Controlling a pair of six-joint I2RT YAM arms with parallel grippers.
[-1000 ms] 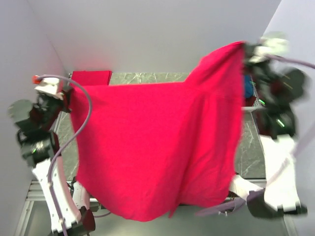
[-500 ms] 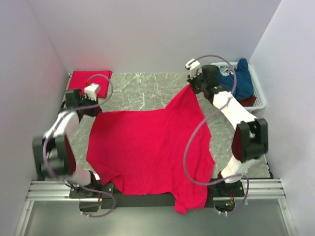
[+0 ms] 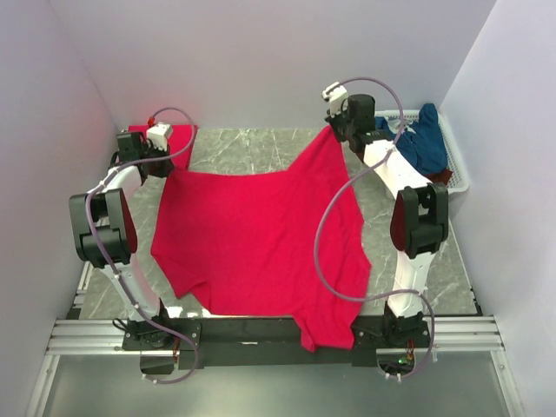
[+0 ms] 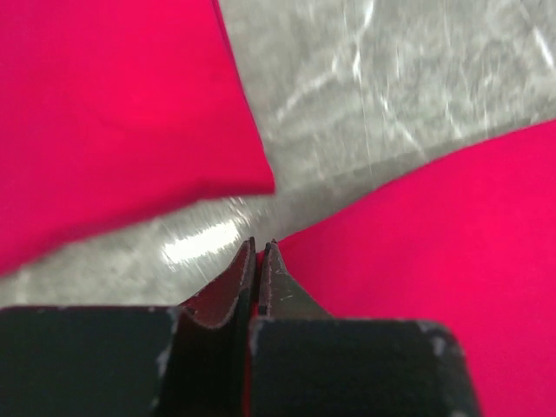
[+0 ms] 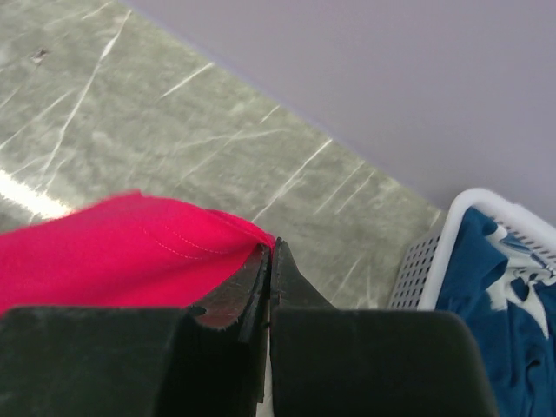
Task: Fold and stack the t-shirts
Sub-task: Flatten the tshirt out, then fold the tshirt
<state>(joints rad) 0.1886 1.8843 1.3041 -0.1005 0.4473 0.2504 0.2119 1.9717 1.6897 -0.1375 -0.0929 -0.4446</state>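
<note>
The left arm's fingers (image 4: 231, 288) and the right arm's fingers (image 5: 236, 294) each pinch a far corner of the red t-shirt (image 3: 252, 234) spread over the counter (image 3: 252, 148).

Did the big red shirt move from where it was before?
Yes. The red shirt dropped onto the table, and its far edge slid toward the back wall.

The spread red t-shirt (image 3: 252, 234) covers the middle of the table (image 3: 252, 152). A bare strip is free along the far wall (image 3: 261, 69), between the folded red pile (image 3: 182, 137) in the far left corner and the white basket (image 3: 462, 178) at the far right. The right arm (image 3: 417, 217) stands over the bare right edge.
</note>
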